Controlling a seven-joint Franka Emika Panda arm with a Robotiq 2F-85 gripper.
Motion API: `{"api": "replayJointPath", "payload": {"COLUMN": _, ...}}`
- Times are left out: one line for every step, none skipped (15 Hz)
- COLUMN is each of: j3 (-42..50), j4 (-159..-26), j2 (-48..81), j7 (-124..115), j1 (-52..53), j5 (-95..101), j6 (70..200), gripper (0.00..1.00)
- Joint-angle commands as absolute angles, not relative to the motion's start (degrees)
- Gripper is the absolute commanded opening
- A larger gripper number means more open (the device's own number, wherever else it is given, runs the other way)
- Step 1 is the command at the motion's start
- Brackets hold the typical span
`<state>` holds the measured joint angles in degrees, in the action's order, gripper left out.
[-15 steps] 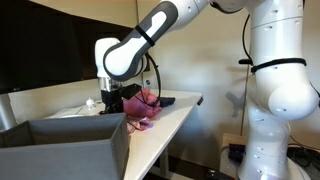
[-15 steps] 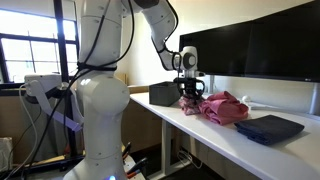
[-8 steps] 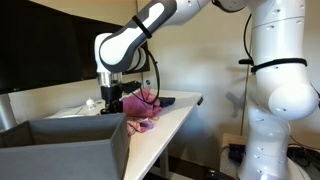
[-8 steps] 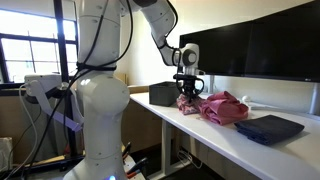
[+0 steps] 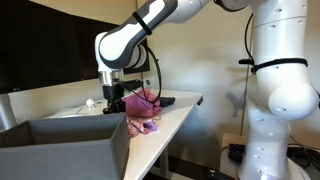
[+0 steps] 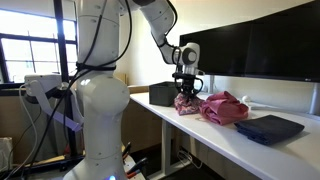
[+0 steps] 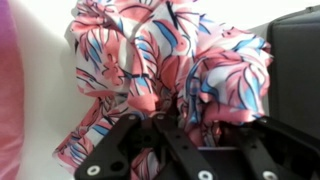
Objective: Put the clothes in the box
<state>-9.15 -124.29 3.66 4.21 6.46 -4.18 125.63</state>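
Clothes are still outside the box (image 6: 160, 94), as far as the pictures show, though its inside is mostly hidden. A floral garment (image 7: 160, 60), pink with blue and white leaves, is bunched between the fingers of the gripper (image 6: 185, 92). The fingers are still closing on its upper folds. Its lower part still rests on the table (image 6: 215, 136).

In an exterior view the grey, open-topped box stands just left of the gripper, close to the floral cloth. A second heap, a plain pink cloth (image 6: 228, 108), lies on the table to the right of the gripper with nothing holding it. A dark blue flat thing (image 6: 268, 127) sits further right.

I judge the first pick to be still under way. Carrying the floral garment over the box rim and releasing it are left, and then the pink heap needs the same.
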Motion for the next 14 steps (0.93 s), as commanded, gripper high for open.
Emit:
{"api": "replayJointPath", "payload": {"j3": -8.2, "j4": -122.2, "j2": 2.5, "j7": 3.3, "j1": 6.6, "j5": -4.1, "j6": 123.4, "gripper": 0.13}}
{"api": "replayJointPath", "payload": {"j3": -8.0, "j4": -121.1, "j2": 2.1, "j7": 3.5, "j1": 6.5, "j5": -4.0, "j6": 123.1, "gripper": 0.13}}
{"api": "replayJointPath", "payload": {"j3": -7.9, "j4": -120.2, "j2": 1.9, "j7": 3.2, "j1": 6.5, "j5": -3.4, "j6": 123.1, "gripper": 0.13}}
{"api": "replayJointPath", "payload": {"j3": -7.7, "j4": -119.0, "j2": 1.4, "j7": 3.1, "j1": 6.5, "j5": -3.1, "j6": 122.8, "gripper": 0.13}}
{"api": "replayJointPath", "payload": {"j3": -7.6, "j4": -117.7, "j2": 1.0, "j7": 3.1, "j1": 6.5, "j5": -3.3, "j6": 122.1, "gripper": 0.13}}
{"api": "replayJointPath", "payload": {"j3": -7.5, "j4": -116.5, "j2": 0.6, "j7": 2.9, "j1": 6.6, "j5": -3.3, "j6": 121.7, "gripper": 0.12}}
{"api": "replayJointPath", "payload": {"j3": -7.5, "j4": -115.0, "j2": 0.2, "j7": 2.8, "j1": 6.7, "j5": -3.3, "j6": 120.8, "gripper": 0.12}}
{"api": "replayJointPath", "payload": {"j3": -7.5, "j4": -113.6, "j2": 0.1, "j7": 2.8, "j1": 6.8, "j5": -3.3, "j6": 120.1, "gripper": 0.13}}
{"api": "replayJointPath", "payload": {"j3": -7.6, "j4": -111.8, "j2": -0.1, "j7": 2.4, "j1": 6.9, "j5": -3.0, "j6": 119.5, "gripper": 0.13}}
{"api": "replayJointPath", "payload": {"j3": -7.7, "j4": -110.1, "j2": -0.2, "j7": 2.0, "j1": 7.0, "j5": -2.8, "j6": 119.0, "gripper": 0.13}}
{"api": "replayJointPath", "payload": {"j3": -7.8, "j4": -108.8, "j2": -0.4, "j7": 1.7, "j1": 7.2, "j5": -2.5, "j6": 118.9, "gripper": 0.13}}
{"api": "replayJointPath", "payload": {"j3": -7.9, "j4": -107.2, "j2": -0.5, "j7": 1.4, "j1": 7.3, "j5": -2.6, "j6": 118.7, "gripper": 0.13}}
{"api": "replayJointPath", "payload": {"j3": -8.0, "j4": -105.7, "j2": -0.6, "j7": 0.9, "j1": 7.5, "j5": -2.6, "j6": 118.9, "gripper": 0.12}}
{"api": "replayJointPath", "payload": {"j3": -8.2, "j4": -104.4, "j2": -0.7, "j7": 0.6, "j1": 7.7, "j5": -2.7, "j6": 119.0, "gripper": 0.12}}
